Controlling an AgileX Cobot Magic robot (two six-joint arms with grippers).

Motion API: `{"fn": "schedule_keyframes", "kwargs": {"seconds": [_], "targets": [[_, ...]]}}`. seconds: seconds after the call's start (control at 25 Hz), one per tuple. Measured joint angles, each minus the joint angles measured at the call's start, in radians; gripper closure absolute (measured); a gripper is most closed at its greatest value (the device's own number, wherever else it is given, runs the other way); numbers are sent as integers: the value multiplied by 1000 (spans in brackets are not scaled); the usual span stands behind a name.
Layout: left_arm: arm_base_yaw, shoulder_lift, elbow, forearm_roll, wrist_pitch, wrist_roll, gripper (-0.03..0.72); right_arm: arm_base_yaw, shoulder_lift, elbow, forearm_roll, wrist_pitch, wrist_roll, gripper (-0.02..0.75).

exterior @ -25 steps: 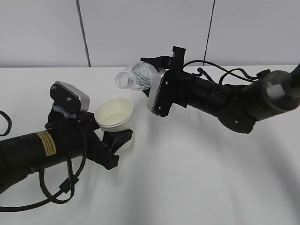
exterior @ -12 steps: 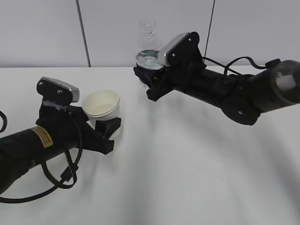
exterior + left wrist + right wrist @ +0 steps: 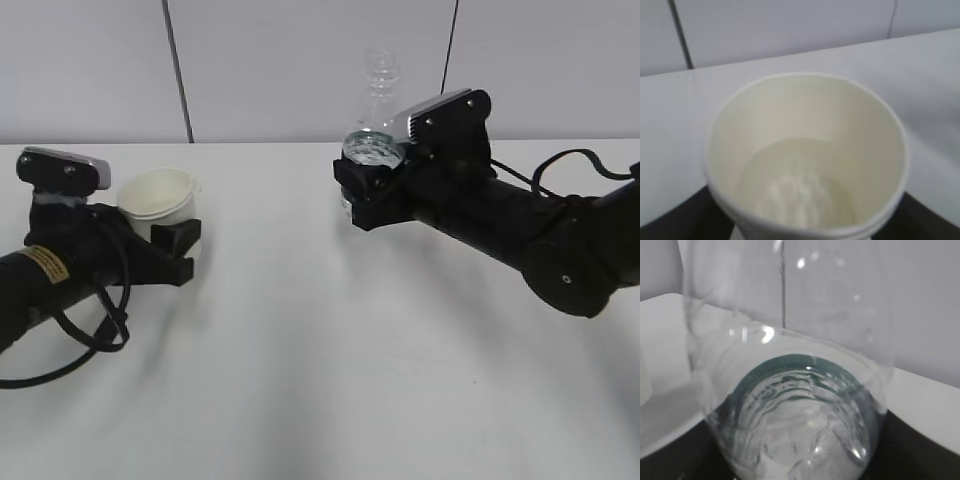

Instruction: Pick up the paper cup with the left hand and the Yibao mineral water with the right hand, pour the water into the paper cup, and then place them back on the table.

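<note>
My left gripper (image 3: 165, 238) is shut on the white paper cup (image 3: 158, 200) at the left of the table and holds it upright. In the left wrist view the cup (image 3: 805, 160) fills the frame, with water in its bottom, and the black fingers (image 3: 675, 215) show at its sides. My right gripper (image 3: 362, 195) is shut on the Yibao mineral water bottle (image 3: 375, 110) and holds it upright, neck up, right of centre at the back. The bottle (image 3: 790, 405), with its green label, fills the right wrist view. Whether cup and bottle touch the table is unclear.
The white table (image 3: 330, 370) spreads wide in front of and between the arms. A grey panelled wall (image 3: 300, 60) stands behind the far edge. A loose black cable (image 3: 70, 350) hangs from the left arm near the table's left front.
The right gripper turned the bottle from tilted toward the cup to upright and carried it right. The left gripper drew the cup left and away from the bottle.
</note>
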State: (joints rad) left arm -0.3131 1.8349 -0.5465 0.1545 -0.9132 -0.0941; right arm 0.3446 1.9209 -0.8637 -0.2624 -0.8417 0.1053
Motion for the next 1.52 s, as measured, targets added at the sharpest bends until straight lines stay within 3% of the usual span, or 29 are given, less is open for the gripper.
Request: {"fn": "schedule_keyframes", "kwargs": {"seconds": [0.24,0.96,1.24,1.52], "targets": [[77,55,-72,10,-17,2,231,0,-72,138,80,-35,1,266],[80,289,-125,49,-162,27,229,0,-86,215,89,-59,23,266],[80,308,-121,49,-160,44,83,0,-86,215,89,-59,23,266],[80,308,9,-18,-225,45,64,0,-86,215,89,-59,23,266]]}}
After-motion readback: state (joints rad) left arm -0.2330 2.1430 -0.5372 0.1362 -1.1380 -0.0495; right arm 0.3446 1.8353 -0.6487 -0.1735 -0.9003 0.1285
